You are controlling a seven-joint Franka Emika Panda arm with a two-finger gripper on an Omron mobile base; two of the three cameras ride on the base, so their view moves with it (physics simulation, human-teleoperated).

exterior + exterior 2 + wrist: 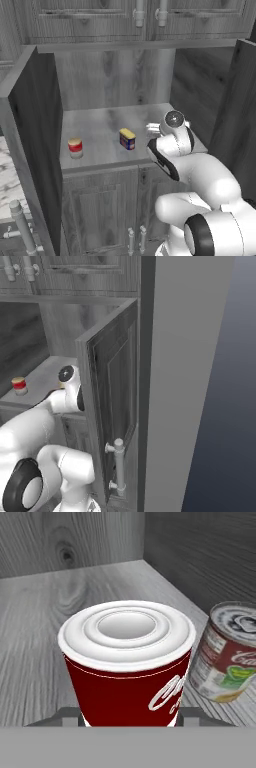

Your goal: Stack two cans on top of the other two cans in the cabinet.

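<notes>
With the arm reaching deep into the cabinet (30, 100), the red can (127, 667) sits right at the hand camera, between the dark finger bases low in that view, so the jaws look closed on it, though the contact itself can't be seen. Just beside it, toward the cabinet's right wall, stands the green can (227, 657), probably its landing spot. Further left on the shelf wait the blue can (127, 139) and the beige can (75, 147).
</notes>
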